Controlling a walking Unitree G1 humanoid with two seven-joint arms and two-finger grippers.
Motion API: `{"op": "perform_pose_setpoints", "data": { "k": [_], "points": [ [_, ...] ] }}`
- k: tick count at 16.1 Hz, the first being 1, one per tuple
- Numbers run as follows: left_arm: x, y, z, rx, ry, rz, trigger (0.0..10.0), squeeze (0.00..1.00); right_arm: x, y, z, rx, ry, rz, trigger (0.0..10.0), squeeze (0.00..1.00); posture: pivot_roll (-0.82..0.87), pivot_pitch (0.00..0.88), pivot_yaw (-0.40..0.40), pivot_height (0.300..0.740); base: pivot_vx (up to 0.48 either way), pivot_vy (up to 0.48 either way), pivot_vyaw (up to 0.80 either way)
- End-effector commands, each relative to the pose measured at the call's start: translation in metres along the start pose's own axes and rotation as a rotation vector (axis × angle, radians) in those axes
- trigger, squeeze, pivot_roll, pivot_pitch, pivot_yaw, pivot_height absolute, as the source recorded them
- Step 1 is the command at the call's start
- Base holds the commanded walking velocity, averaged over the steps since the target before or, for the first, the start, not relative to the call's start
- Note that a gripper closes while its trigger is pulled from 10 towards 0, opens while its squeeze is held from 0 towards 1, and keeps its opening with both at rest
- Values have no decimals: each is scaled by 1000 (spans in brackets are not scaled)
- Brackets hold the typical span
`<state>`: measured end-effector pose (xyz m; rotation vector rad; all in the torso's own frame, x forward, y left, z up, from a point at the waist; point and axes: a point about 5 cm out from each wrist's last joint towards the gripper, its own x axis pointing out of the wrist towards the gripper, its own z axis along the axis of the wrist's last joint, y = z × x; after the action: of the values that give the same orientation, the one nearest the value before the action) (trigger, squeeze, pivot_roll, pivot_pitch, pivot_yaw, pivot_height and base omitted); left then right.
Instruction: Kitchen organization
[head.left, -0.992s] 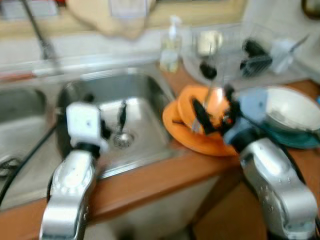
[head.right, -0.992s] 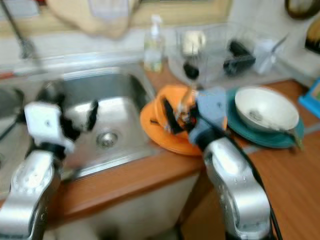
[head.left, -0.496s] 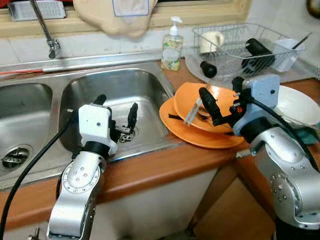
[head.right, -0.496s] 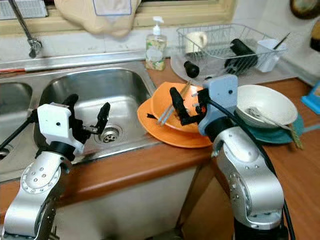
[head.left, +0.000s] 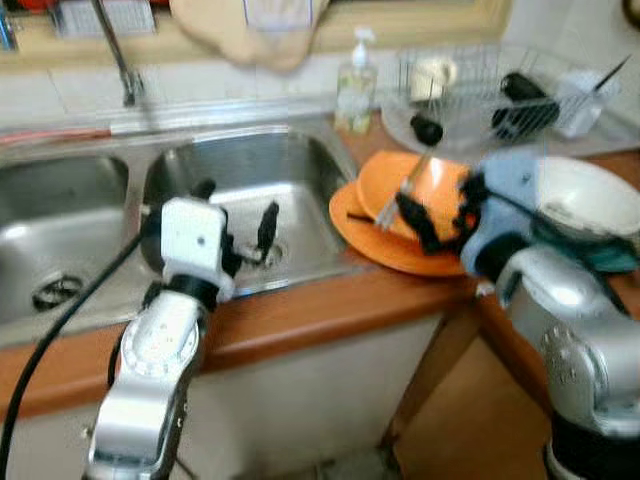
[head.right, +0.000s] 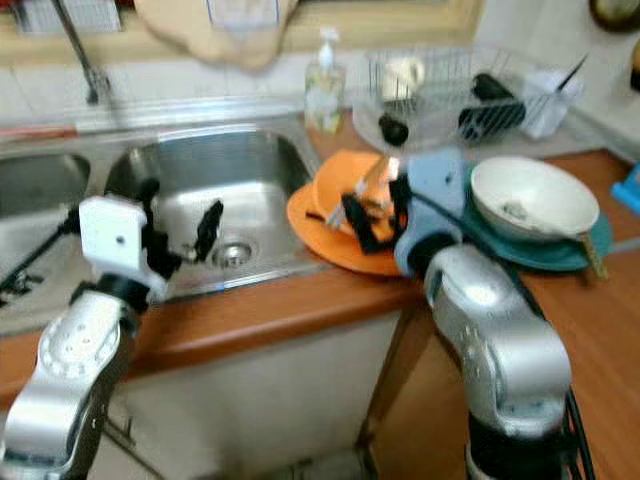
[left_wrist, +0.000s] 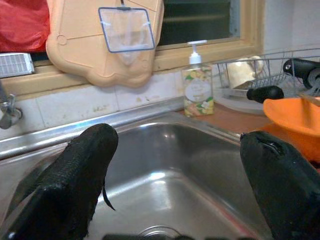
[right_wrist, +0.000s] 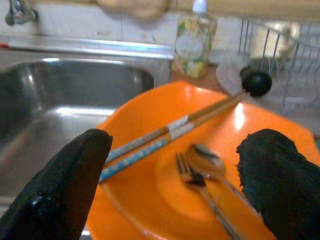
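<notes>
An orange bowl (right_wrist: 145, 200) sits on an orange plate (head.left: 385, 248) on the wooden counter, right of the sink. In the bowl lie a pair of chopsticks (right_wrist: 170, 131), a fork (right_wrist: 192, 177) and a spoon (right_wrist: 207, 162). My right gripper (head.left: 425, 215) hovers open just over the bowl, one finger on each side of the cutlery, holding nothing. Over the right sink basin (head.left: 250, 190), my left gripper (head.left: 238, 215) is open and empty.
A white bowl (head.left: 585, 200) on a teal plate (head.left: 615, 262) stands right of the orange dishes. Behind them are a wire dish rack (head.left: 500, 85) with utensils and a soap bottle (head.left: 355, 80). The faucet (head.left: 115, 50) and the left basin (head.left: 50, 230) lie to the left.
The whole view has shifted and blurred, so the camera moved. Both grippers stay open in about the same places, the right over the orange bowl and the left over the basin.
</notes>
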<state>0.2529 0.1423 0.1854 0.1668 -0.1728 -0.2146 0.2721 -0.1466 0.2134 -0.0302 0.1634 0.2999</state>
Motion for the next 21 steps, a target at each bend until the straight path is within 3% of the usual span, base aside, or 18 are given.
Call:
{"op": "perform_pose_setpoints", "data": {
  "k": [1, 4, 8, 11, 12, 13, 14, 15, 18, 21],
  "points": [
    [3, 2, 0, 15, 3, -14, 10000, 0, 1, -4, 8, 20, -9, -5, 10000, 0, -47, 0, 6, 740, 0, 0, 0],
    [6, 8, 1, 31, -1, -14, 10000, 0, 6, -6, 16, 76, -6, 2, 10000, 0, -44, 0, 5, 740, 0, 0, 0],
    [9, 5, 3, 59, -11, -90, 10000, 0, 16, -7, 17, 153, 115, 20, 10000, 0, -41, 0, 5, 740, 0, 0, 0],
    [9, 6, 6, 86, -18, -207, 10000, 0, 32, -13, 23, 299, 162, 30, 10000, 0, -36, 0, -2, 740, 0, 0, 0],
    [9, 6, 7, 93, -19, -226, 10000, 0, 35, -14, 24, 329, 173, 35, 9569, 0, -32, 0, -8, 740, 0, 0, 0],
    [9, 7, 8, 100, -20, -245, 10000, 0, 39, -15, 24, 352, 189, 36, 6667, 0, -32, 0, -8, 740, 0, 0, 0],
    [8, 8, 9, 103, -18, -262, 10000, 0, 43, -15, 25, 376, 191, 48, 2588, 0, -32, 0, -11, 740, 0, 0, 0],
    [7, 7, 9, 104, -15, -276, 10000, 0, 49, -15, 24, 398, 200, 46, 0, 0, -29, 0, -12, 740, 0, 0, 0],
    [3, 3, 10, 110, -4, -333, 10000, 0, 59, -14, 17, 426, 273, 20, 0, 0, -16, 0, -24, 740, 0, 0, 0],
    [2, 1, 11, 105, -4, -350, 10000, 0, 63, -11, 19, 481, 275, 53, 0, 0, -17, 0, -25, 740, 0, 0, 0]
  ]
}}
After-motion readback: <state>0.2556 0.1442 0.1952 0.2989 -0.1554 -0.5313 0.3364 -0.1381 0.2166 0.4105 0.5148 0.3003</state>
